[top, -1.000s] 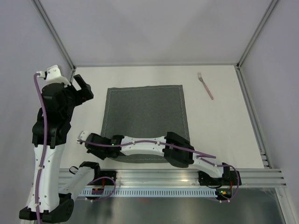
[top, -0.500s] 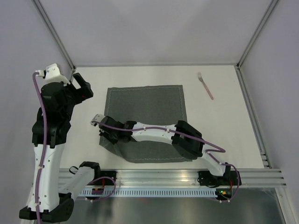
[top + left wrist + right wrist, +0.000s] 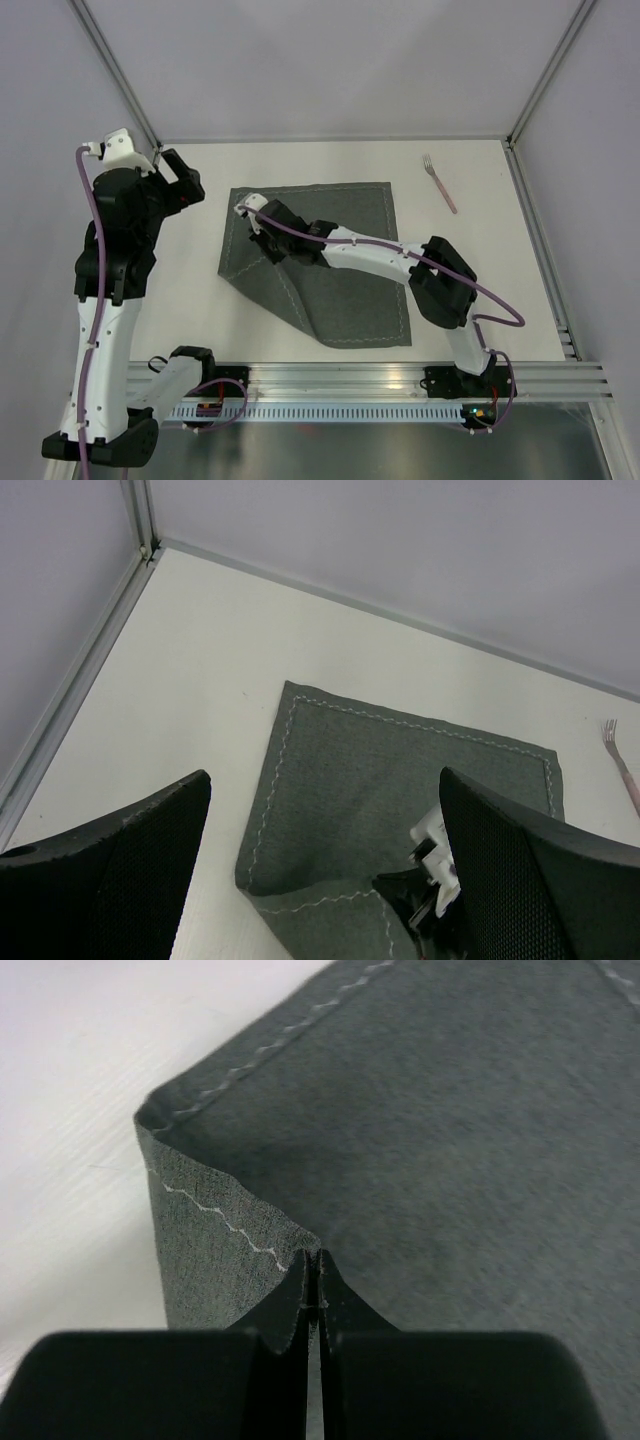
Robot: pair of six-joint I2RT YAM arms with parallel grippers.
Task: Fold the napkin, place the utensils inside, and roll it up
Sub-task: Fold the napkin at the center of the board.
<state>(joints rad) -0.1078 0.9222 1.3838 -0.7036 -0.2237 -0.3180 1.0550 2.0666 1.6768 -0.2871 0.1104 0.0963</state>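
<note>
The dark grey napkin [image 3: 350,210] lies flat mid-table, its near-left corner pulled up and over toward the far right. My right gripper [image 3: 250,214] is shut on that corner. In the right wrist view the closed jaws [image 3: 313,1260] pinch the stitched hem above the napkin [image 3: 450,1140]. My left gripper [image 3: 183,178] hangs open, high and left of the napkin, holding nothing. Its wide fingers [image 3: 110,870] frame the napkin [image 3: 380,770] below. Of the utensils, a fork [image 3: 438,183] with a pale-pink handle lies at the far right, also seen as the fork [image 3: 620,765].
Grey walls and aluminium frame posts [image 3: 120,70] enclose the white table [image 3: 480,260]. A metal rail [image 3: 350,385] with both arm bases runs along the near edge. The right arm [image 3: 400,262] stretches diagonally over the napkin.
My right gripper has carried the napkin's near-left corner from the near edge up toward the far-right corner, making a diagonal fold. The left arm has barely shifted.
</note>
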